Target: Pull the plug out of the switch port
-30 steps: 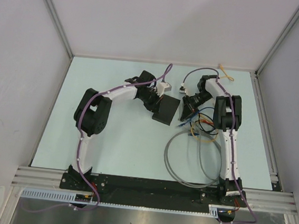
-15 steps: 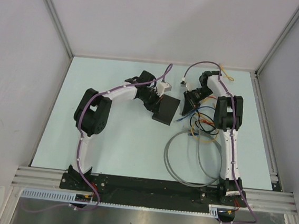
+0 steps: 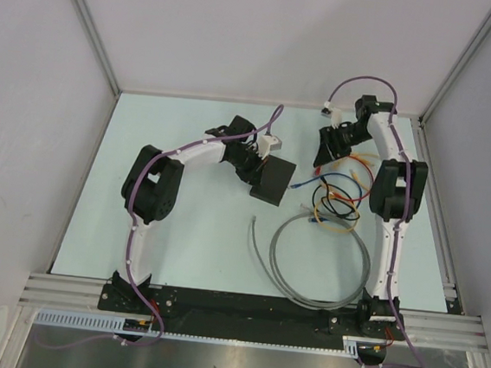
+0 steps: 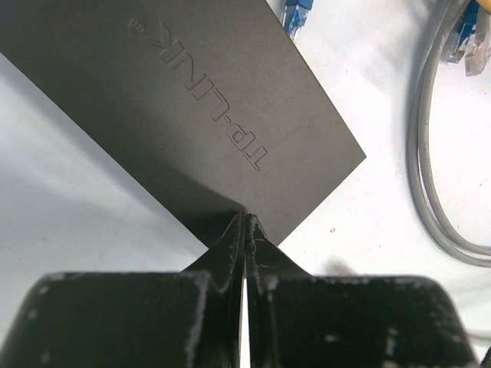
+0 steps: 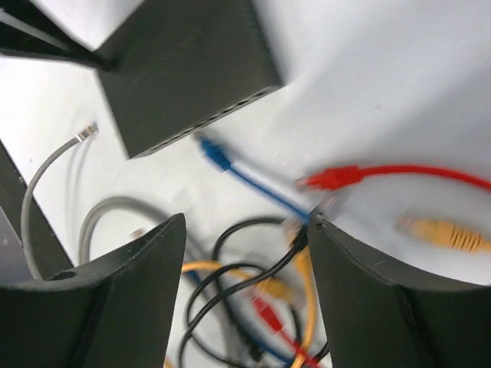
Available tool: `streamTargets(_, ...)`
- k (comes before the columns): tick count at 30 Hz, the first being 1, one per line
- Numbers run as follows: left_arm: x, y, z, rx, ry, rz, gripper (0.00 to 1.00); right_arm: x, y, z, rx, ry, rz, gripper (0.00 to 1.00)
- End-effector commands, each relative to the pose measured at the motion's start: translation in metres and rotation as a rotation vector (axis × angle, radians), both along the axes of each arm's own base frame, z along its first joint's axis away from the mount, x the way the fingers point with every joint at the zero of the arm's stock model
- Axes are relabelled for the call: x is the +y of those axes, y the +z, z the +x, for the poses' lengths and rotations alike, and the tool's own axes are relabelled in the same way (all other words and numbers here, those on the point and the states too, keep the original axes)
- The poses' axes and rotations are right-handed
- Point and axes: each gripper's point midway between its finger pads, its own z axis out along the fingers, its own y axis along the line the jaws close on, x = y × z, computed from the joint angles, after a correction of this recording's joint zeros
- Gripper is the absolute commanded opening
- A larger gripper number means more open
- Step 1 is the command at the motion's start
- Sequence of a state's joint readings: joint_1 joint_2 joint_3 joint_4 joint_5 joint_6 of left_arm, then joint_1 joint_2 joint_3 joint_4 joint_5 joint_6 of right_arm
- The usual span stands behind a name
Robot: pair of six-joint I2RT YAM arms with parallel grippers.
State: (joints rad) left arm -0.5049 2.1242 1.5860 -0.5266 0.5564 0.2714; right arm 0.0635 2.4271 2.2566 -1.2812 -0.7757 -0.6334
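The switch [image 3: 273,182] is a flat black box lying mid-table, with its sockets [image 5: 207,123] along the edge facing the cable pile. My left gripper [image 4: 245,220] is shut, its tips pressing on the switch's near corner. A blue plug [image 5: 217,156] lies on the table just outside the sockets, and shows again at the switch's far edge [image 4: 295,17]. My right gripper [image 5: 245,222] is open and empty, hanging above the loose cables [image 3: 335,201] to the right of the switch and apart from it [image 3: 324,155].
A red plug [image 5: 337,178], a yellow plug [image 5: 441,232] and black leads lie tangled right of the switch. A grey cable [image 3: 315,269] loops toward the near edge, its free end [image 3: 255,224] in front of the switch. White walls enclose the back and both sides.
My right gripper has opened and pulled away from the switch's right edge toward the back right. The grey cable's free end has swung out to the left. The left gripper has stayed put.
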Motion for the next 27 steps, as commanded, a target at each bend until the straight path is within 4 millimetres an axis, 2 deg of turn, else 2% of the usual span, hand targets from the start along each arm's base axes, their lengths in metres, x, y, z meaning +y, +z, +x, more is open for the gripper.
streamTargets(1,0.021,-0.029,-0.019,0.083,-0.004,0.137,0.01,0.006,0.064,-0.002,-0.212,0.004,0.018,0.70)
streamTargets(2,0.020,-0.028,-0.018,0.081,-0.003,0.133,0.01,0.005,0.053,-0.012,-0.195,0.014,0.009,0.70)
streamTargets(3,0.019,-0.025,-0.016,0.074,-0.002,0.128,0.01,0.003,0.066,-0.016,-0.243,0.029,0.002,0.70)
streamTargets(4,0.018,-0.025,-0.015,0.073,-0.002,0.126,0.01,0.000,0.063,-0.021,-0.251,0.045,-0.024,0.70)
streamTargets(5,0.018,-0.024,-0.015,0.073,0.002,0.125,0.01,-0.003,0.051,-0.034,-0.234,0.077,-0.050,0.70)
streamTargets(7,0.018,-0.022,-0.013,0.071,0.007,0.120,0.01,-0.004,0.050,-0.054,-0.230,0.138,-0.080,0.70)
streamTargets(8,0.018,-0.021,-0.011,0.069,0.012,0.116,0.02,-0.004,0.048,-0.067,-0.218,0.183,-0.084,0.75)
streamTargets(9,0.020,-0.019,-0.010,0.070,0.017,0.114,0.02,0.001,0.045,-0.089,-0.194,0.217,-0.073,0.79)
streamTargets(10,0.021,-0.017,-0.008,0.067,0.024,0.114,0.02,0.002,0.044,-0.099,-0.196,0.239,-0.068,0.81)
streamTargets(11,0.022,-0.017,-0.007,0.067,0.029,0.113,0.03,0.005,0.043,-0.105,-0.228,0.272,-0.065,0.99)
streamTargets(12,0.023,-0.010,-0.002,0.059,0.039,0.100,0.03,0.005,0.042,-0.126,-0.233,0.286,-0.067,1.00)
streamTargets(13,0.024,-0.008,0.000,0.059,0.048,0.093,0.04,0.011,0.041,-0.133,-0.256,0.308,-0.073,1.00)
streamTargets(15,0.026,0.004,0.008,0.051,0.071,0.070,0.05,0.012,0.034,-0.142,-0.295,0.323,-0.103,1.00)
streamTargets(16,0.026,0.009,0.010,0.046,0.077,0.060,0.07,0.018,0.041,-0.147,-0.328,0.341,-0.108,1.00)
streamTargets(19,0.030,0.032,0.017,0.023,0.094,0.018,0.10,0.026,0.041,-0.151,-0.358,0.340,-0.149,1.00)
streamTargets(20,0.032,0.036,0.018,0.024,0.100,0.010,0.11,0.028,0.040,-0.143,-0.389,0.322,-0.172,1.00)
streamTargets(22,0.035,0.046,0.019,0.041,0.105,-0.011,0.12,0.025,0.031,-0.145,-0.371,0.323,-0.227,1.00)
streamTargets(25,0.041,0.052,0.016,0.073,0.127,-0.030,0.13,0.025,0.018,-0.158,-0.330,0.396,-0.258,0.99)
streamTargets(27,0.045,0.051,0.014,0.082,0.139,-0.046,0.13,0.022,0.006,-0.176,-0.247,0.453,-0.252,0.95)
